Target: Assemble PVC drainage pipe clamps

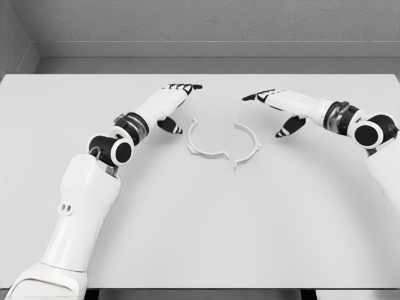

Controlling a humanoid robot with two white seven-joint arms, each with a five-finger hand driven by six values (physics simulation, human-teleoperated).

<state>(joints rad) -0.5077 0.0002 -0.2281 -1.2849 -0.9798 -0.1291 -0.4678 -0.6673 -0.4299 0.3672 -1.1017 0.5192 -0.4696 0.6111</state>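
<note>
Assembly had not begun — two clamp halves (pixel 206 142) (pixel 247 142) lay unjoined at surface (pixel 200 237) centre; left hand (pixel 169 103) at 10 o'clock, right hand (pixel 281 106) at 2 o'clock, both open, gripping nothing.

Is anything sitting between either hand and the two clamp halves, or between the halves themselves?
Nothing visible does. Left hand and right hand flank the left clamp half and right clamp half on bare table.

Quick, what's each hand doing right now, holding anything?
Left hand: open, holding nothing.
Right hand: open, holding nothing.
</note>
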